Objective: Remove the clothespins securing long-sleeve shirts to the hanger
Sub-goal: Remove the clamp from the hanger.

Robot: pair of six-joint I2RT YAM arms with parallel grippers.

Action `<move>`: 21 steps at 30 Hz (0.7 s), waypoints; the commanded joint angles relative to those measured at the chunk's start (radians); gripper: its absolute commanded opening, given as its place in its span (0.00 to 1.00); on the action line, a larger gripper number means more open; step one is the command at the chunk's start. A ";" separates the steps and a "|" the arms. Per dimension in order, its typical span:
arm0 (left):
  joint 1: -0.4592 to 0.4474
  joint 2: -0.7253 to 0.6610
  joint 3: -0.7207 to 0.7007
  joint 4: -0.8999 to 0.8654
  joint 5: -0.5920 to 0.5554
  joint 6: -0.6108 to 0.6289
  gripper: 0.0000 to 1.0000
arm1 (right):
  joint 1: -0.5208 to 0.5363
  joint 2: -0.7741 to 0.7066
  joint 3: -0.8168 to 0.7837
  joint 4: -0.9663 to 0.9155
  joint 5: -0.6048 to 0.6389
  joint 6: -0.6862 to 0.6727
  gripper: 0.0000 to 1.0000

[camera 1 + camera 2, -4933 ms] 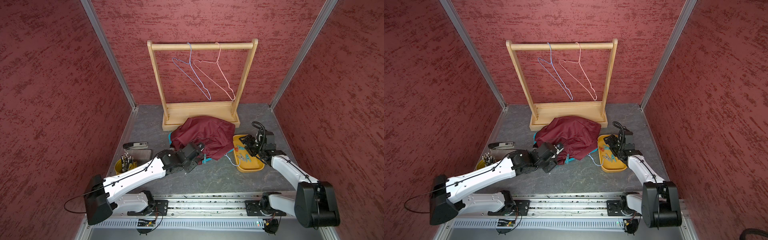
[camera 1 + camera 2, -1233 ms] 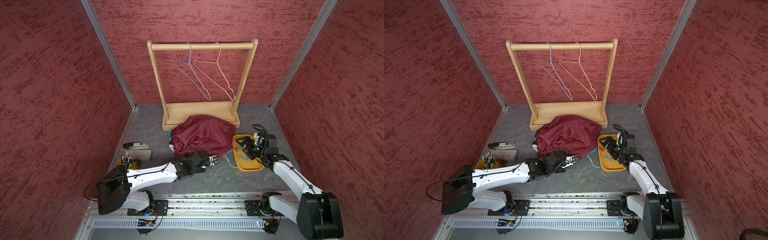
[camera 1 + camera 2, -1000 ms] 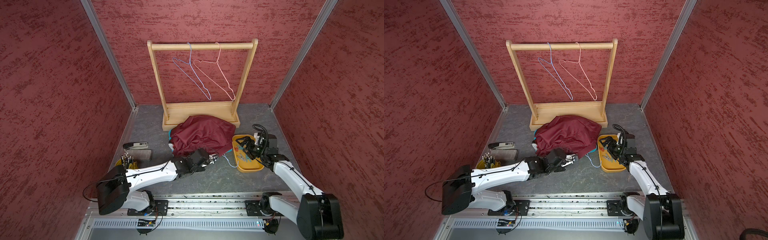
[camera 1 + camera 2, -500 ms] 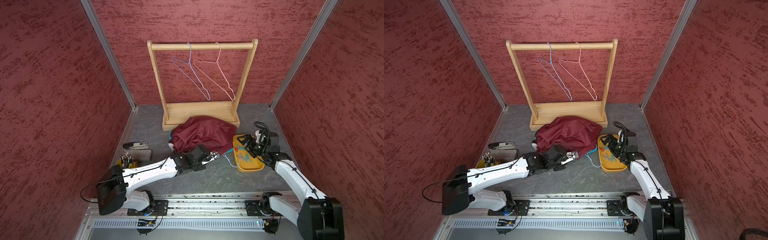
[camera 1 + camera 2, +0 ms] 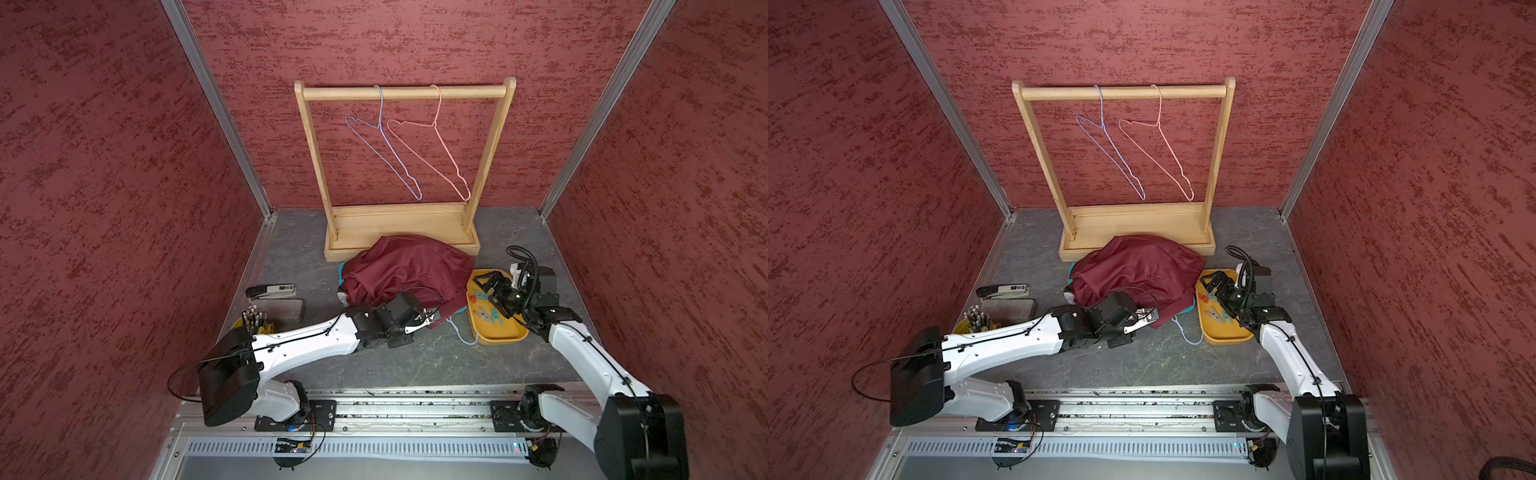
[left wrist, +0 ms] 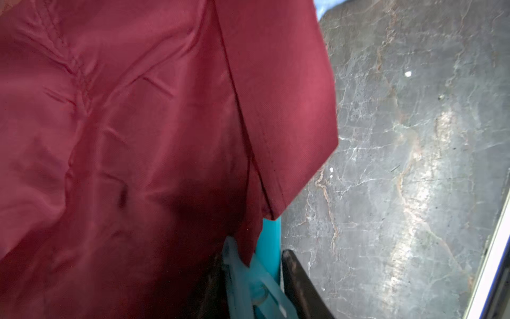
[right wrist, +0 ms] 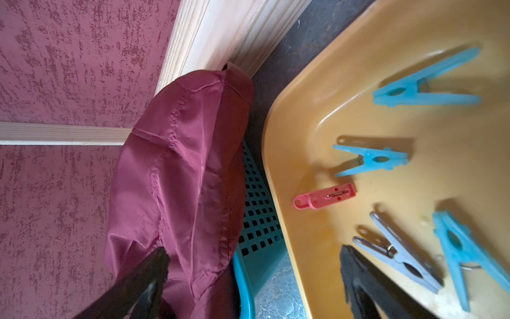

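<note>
Two arms work low over the table (image 5: 436,361), and the step in hand looks to be freeing one more pin from the shirt. At the left, the left claw (image 5: 431,319) reaches to the near edge of the maroon shirt (image 5: 407,270), the only shirt in sight, which lies heaped in front of the wooden rack (image 5: 399,226). The left wrist view shows a pale teal pin (image 6: 242,279) at a hanging corner of the cloth, beside a teal bar (image 6: 270,243). The dark fingers (image 6: 298,284) stand close on either side of it; whether they press it or merely flank it I cannot tell. Just right of that claw a light-blue wire (image 5: 459,334) curls out from under the shirt, probably the hanger's hook. Further right sits the yellow tray (image 5: 503,332), holding five loose pins (image 7: 372,160): three blue, a grey one (image 7: 400,256) and a red one (image 7: 325,196). The right claw (image 5: 492,286) hovers over the tray's far end, spread wide and empty. The next move, I judge, calls for a firm squeeze on the pin's tail so that its mouth lets go. Then comes a short pull clear of the slippery cloth without dragging the bar along, and a carry rightward to the tray.
</note>
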 commanded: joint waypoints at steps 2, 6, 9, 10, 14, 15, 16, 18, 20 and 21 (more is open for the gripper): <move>-0.013 -0.014 0.014 0.006 0.035 -0.022 0.43 | -0.003 -0.006 -0.015 0.039 -0.011 0.015 0.99; -0.015 -0.022 0.019 -0.002 0.033 -0.017 0.44 | -0.004 -0.007 -0.026 0.047 -0.014 0.019 0.99; -0.015 -0.026 0.020 -0.008 0.031 -0.017 0.43 | -0.003 -0.008 -0.035 0.060 -0.018 0.027 0.99; -0.015 -0.028 0.020 -0.009 0.029 -0.016 0.42 | -0.003 -0.009 -0.037 0.062 -0.018 0.029 0.99; -0.013 -0.041 0.020 -0.014 0.020 -0.014 0.38 | -0.004 -0.007 -0.045 0.067 -0.018 0.030 0.99; -0.012 -0.042 0.019 -0.015 0.017 -0.011 0.38 | -0.003 -0.007 -0.048 0.068 -0.019 0.031 0.99; -0.011 -0.041 0.019 -0.017 0.015 -0.010 0.37 | -0.003 -0.007 -0.049 0.070 -0.018 0.031 0.99; -0.008 -0.040 0.022 -0.024 0.017 -0.011 0.35 | -0.003 -0.007 -0.054 0.075 -0.019 0.033 0.99; -0.008 -0.042 0.020 -0.025 0.019 -0.010 0.34 | -0.004 -0.007 -0.057 0.077 -0.020 0.034 0.99; -0.009 -0.042 0.020 -0.026 0.019 -0.010 0.33 | -0.004 -0.007 -0.057 0.076 -0.020 0.035 0.99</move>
